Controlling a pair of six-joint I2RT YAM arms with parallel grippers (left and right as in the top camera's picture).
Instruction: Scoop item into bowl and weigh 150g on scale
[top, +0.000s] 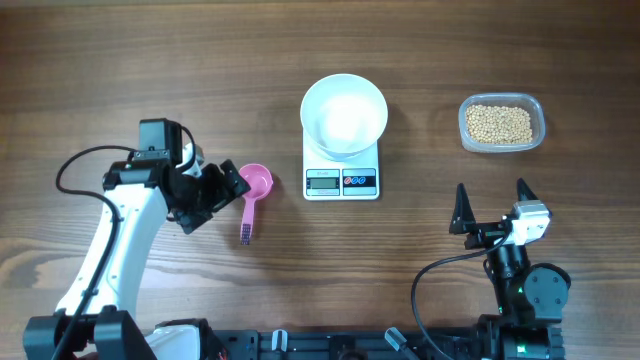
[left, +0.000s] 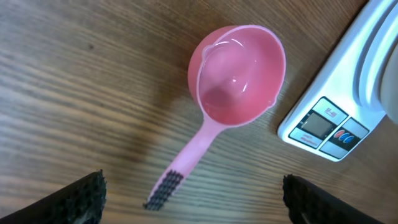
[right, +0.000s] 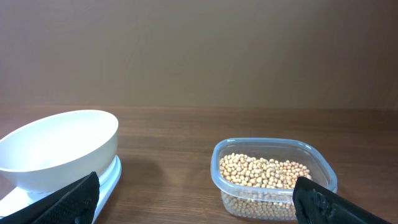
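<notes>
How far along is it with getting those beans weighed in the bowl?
Done: the white bowl sits on the scale, looking empty. In hand: the open left gripper hovers over the pink scoop, not gripping it. Left: the beans are all in the clear tub, so all scooping and weighing. The right gripper is open, idle.

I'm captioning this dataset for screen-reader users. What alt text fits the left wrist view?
An empty pink scoop lies on a wooden table, its handle pointing toward the open left gripper, whose fingertips frame the bottom corners. A corner of the white scale, display and buttons visible, shows at right.
</notes>
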